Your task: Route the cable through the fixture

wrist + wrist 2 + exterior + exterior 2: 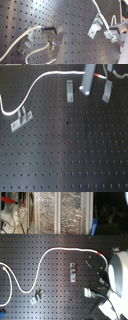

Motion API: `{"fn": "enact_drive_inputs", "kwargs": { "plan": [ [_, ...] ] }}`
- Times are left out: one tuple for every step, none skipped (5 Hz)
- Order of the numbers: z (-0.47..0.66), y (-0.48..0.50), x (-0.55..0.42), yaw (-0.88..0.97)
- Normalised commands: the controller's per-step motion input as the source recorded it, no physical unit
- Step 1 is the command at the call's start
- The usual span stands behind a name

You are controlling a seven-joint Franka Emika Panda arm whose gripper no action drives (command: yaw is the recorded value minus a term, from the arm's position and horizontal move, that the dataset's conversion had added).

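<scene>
**Cable runs along the board's far side, red end at the gripper**

You have one white cable [47, 76] on the black perforated board [65, 149]. In the first exterior view its long axis follows the board's far edge: it rises from the first exterior view's left edge, arcs upward, and heads toward the far right corner, where its red band [103, 74] sits beside the gripper [86, 89]. In the second exterior view the same cable [55, 250] loops from the left edge across to the red band [101, 253] near the arm.

Count three metal brackets in the first exterior view: one [21, 118] near the left edge, close to the cable, one [70, 90] toward the middle of the far side, and one [107, 90] near the far right corner.

In the first wrist view the cable [30, 32] meets a dark finger [51, 28] over a bracket [26, 42]. Whether the fingers are pinching it, you cannot tell.
</scene>
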Motion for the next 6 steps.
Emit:
{"fn": "enact_drive_inputs", "kwargs": {
  "plan": [
    [0.26, -0.326, -0.388, 0.17],
    [0.2, -0.308, -0.32, 0.01],
    [0.0, -0.065, 0.06, 0.11],
    [0.04, -0.224, 0.204, 0.14],
    [0.13, -0.366, 0.205, 0.22],
    [0.11, -0.254, 0.173, 0.32]
  ]
}}
